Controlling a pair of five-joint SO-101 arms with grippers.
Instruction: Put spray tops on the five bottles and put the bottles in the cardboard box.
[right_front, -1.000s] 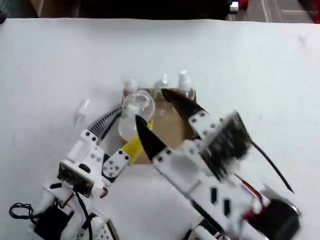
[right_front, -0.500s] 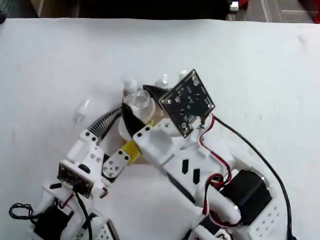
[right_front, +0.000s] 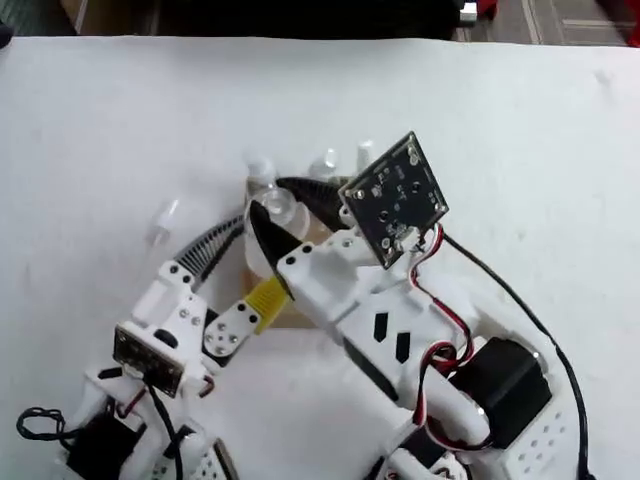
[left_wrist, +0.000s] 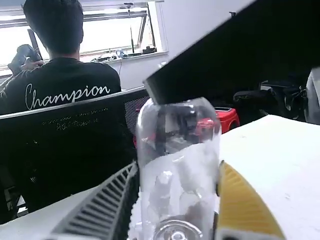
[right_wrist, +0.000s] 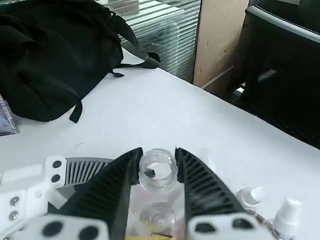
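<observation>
The left gripper (left_wrist: 175, 207) clamps the clear round plastic bottle (left_wrist: 177, 150) by its body over the brown cardboard box's (right_front: 288, 318) far left corner. The bottle is light, slick and squashable, I judge, while the narrowed right gripper (right_wrist: 157, 153) hugs its stiffer open neck, the surer hold.

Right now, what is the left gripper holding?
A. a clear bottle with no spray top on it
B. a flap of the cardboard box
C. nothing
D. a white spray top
A: the left gripper clamps the clear bottle from both sides, and the right wrist view shows the bottle's neck open, with no spray top on it.
</observation>
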